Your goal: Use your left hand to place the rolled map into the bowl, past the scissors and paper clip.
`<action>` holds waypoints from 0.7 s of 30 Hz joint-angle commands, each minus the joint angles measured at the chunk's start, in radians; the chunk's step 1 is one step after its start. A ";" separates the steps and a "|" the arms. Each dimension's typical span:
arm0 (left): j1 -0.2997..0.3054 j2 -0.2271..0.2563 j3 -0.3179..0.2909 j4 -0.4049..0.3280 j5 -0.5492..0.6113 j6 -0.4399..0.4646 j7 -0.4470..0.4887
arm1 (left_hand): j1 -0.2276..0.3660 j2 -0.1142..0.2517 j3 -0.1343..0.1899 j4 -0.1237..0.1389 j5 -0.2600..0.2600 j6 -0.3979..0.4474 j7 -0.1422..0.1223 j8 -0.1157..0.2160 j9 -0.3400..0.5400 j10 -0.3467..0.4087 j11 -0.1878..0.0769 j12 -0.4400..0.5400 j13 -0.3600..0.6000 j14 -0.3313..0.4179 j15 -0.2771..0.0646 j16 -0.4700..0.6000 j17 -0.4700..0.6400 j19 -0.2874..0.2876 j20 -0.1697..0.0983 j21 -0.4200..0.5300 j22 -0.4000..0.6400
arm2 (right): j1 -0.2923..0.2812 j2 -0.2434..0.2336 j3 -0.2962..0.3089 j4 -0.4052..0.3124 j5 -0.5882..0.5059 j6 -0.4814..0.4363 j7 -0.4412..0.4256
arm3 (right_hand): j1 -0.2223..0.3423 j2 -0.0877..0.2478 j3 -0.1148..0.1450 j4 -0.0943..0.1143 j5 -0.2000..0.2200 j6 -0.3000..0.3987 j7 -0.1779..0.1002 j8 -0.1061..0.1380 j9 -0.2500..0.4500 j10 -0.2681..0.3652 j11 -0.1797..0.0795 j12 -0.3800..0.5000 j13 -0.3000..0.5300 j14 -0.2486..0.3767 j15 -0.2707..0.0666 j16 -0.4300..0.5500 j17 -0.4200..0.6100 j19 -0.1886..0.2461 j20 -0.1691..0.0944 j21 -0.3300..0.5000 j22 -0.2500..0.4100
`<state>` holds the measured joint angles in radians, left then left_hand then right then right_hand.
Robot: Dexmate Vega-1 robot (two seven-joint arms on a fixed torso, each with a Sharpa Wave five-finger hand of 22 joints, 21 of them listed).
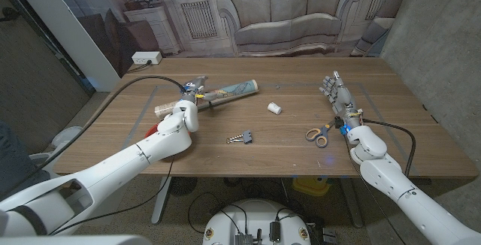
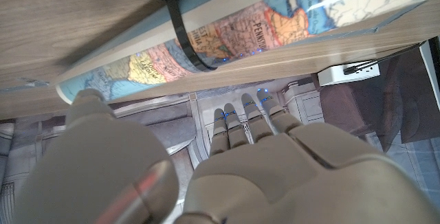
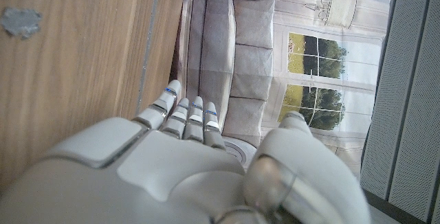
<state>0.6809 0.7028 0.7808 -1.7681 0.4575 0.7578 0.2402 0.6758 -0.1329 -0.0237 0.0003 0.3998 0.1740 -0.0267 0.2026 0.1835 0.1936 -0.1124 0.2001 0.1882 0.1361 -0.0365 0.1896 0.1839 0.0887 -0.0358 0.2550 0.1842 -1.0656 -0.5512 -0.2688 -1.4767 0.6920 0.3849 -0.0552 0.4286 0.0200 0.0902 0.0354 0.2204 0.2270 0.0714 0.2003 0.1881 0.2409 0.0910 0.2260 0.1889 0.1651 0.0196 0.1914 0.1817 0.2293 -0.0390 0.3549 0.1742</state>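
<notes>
- Left hand [image 1: 188,110] is over the rolled map [image 1: 214,95], on the left half of the table; in the left wrist view this hand [image 2: 268,162] has its fingers [image 2: 240,124] straight and together, reaching out over the roll, with nothing between them, so it holds nothing, though I cannot tell whether it touches the map.
- Right hand [image 1: 340,98] is held in the air above the right side of the table, fingers extended and lightly spread, empty; the right wrist view shows the same hand [image 3: 179,162] with fingers [image 3: 185,117] straight beside the wood.
- Wooden table [image 1: 406,151] carries everything, with a faint taped outline on its left part.
- Rolled map lies flat and slanted on the far-left part of the table, its far end pointing toward the middle; close up, the rolled map [image 2: 275,25] shows printed colours and a black band [image 2: 180,28] around it.
- Scissors [image 1: 319,134] with orange handles lie near the right hand, on its inner side.
- Small white roll [image 1: 274,108] lies near the table's middle, well apart from the map's end.
- Paper clip [image 1: 241,137], a small dark metal piece, lies toward the near middle, between the left hand and the scissors.
</notes>
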 commanded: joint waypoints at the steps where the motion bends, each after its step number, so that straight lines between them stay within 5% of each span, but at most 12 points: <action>1: -0.020 -0.025 0.021 0.045 -0.011 -0.011 -0.006 | 0.003 0.005 -0.008 -0.002 0.006 0.005 0.003 0.000 0.005 0.004 0.003 0.002 0.004 0.001 -0.041 0.002 0.003 0.005 -0.039 -0.002 0.001 | -0.001 -0.003 0.001 0.001 0.001 0.000 0.004 | 0.003 0.004 0.000 -0.003 -0.001 0.001 -0.001 0.000 0.006 0.008 -0.003 0.001 0.004 0.013 0.002 0.001 0.003 0.013 -0.008 -0.004 0.005; 21: -0.017 -0.032 0.029 0.063 -0.032 -0.020 0.003 | 0.008 0.011 -0.015 -0.002 0.010 0.006 0.005 0.000 0.005 0.002 0.002 0.001 0.004 0.000 -0.038 0.002 0.003 0.005 -0.037 -0.008 0.001 | -0.006 -0.007 0.005 -0.006 0.000 -0.003 -0.001 | 0.002 0.005 -0.002 -0.004 -0.002 0.002 0.000 0.000 0.006 0.009 -0.002 0.000 0.004 0.014 0.005 0.001 0.004 0.016 -0.007 -0.009 0.005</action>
<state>0.6671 0.6772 0.8027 -1.7210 0.4375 0.7433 0.2418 0.6810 -0.1277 -0.0320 0.0002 0.4036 0.1741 -0.0267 0.2028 0.1835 0.1936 -0.1124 0.2002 0.1883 0.1362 -0.0364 0.1896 0.1837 0.0887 -0.0358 0.2472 0.1840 -1.0711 -0.5559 -0.2637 -1.4836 0.6941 0.3829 -0.0569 0.4285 0.0200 0.0901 0.0355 0.2204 0.2269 0.0714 0.2003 0.1881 0.2409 0.0910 0.2260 0.1889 0.1705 0.0249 0.1914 0.1841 0.2386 -0.0373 0.3473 0.1742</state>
